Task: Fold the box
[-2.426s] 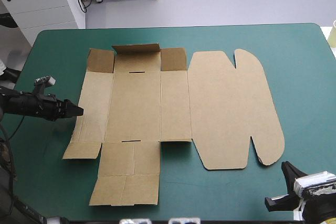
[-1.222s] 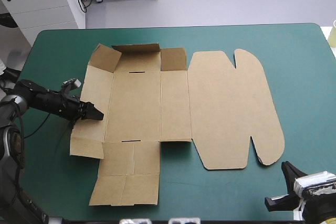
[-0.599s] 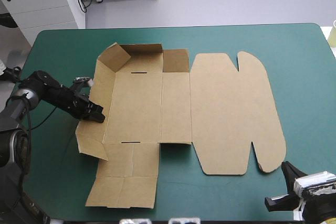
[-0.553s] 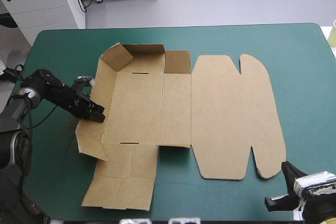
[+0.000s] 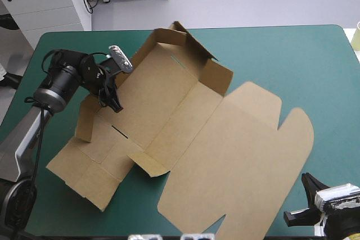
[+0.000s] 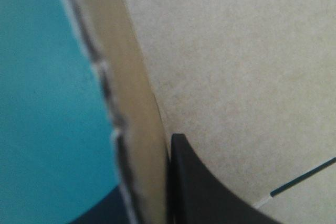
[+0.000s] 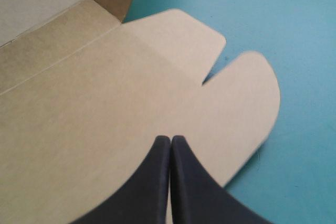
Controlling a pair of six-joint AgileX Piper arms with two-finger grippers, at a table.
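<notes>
We see the left claw (image 5: 116, 105) nipped all but shut on the box (image 5: 169, 111). A raised side wall (image 6: 137, 145) stands between its fingers, with one black finger (image 6: 199, 192) pressed against the wall's inner face and the other mostly hidden behind the board. Ahead of this claw lies the box's flat floor (image 6: 236, 51), with a thin slot (image 6: 302, 178) cut in it just beside the fingertip. The box lies at a slant to the edges of the teal-green table (image 5: 315, 66), its far walls (image 5: 191, 43) raised and its broad lid (image 5: 247, 155) lifted off the cover. The right claw (image 7: 170, 140) is closed on nothing, its two fingers meeting in a point. It hangs at the table's near right corner, and the lid's rounded lobes (image 7: 247, 98) lie ahead of it. We cannot tell whether it touches the board.
</notes>
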